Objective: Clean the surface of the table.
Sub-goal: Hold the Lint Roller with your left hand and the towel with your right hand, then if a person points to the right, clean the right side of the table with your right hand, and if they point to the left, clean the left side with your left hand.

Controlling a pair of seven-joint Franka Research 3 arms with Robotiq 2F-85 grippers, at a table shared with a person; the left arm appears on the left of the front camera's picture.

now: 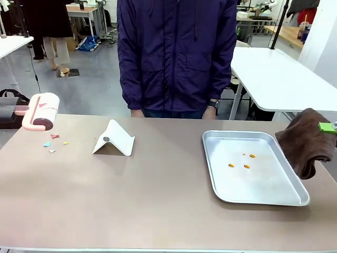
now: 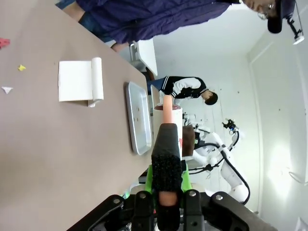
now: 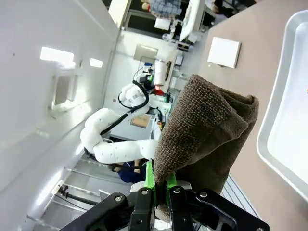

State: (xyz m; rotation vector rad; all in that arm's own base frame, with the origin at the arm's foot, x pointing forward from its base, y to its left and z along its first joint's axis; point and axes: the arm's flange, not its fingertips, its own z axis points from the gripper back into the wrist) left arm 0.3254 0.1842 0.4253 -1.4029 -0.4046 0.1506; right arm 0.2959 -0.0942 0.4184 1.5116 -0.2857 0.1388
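Right tool [image 3: 160,183] tight on towel [image 3: 207,130], aloft.

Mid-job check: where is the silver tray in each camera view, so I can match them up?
Front view: the silver tray lies right of centre on the table.
Left wrist view: the tray is mid-picture, running top to bottom.
Right wrist view: the tray runs along the right edge.
Shared landmark: the white folded card, on the table in all three.

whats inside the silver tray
Four small orange bits lie in the silver tray, otherwise bare. The brown cloth in the right gripper hides part of its right rim.
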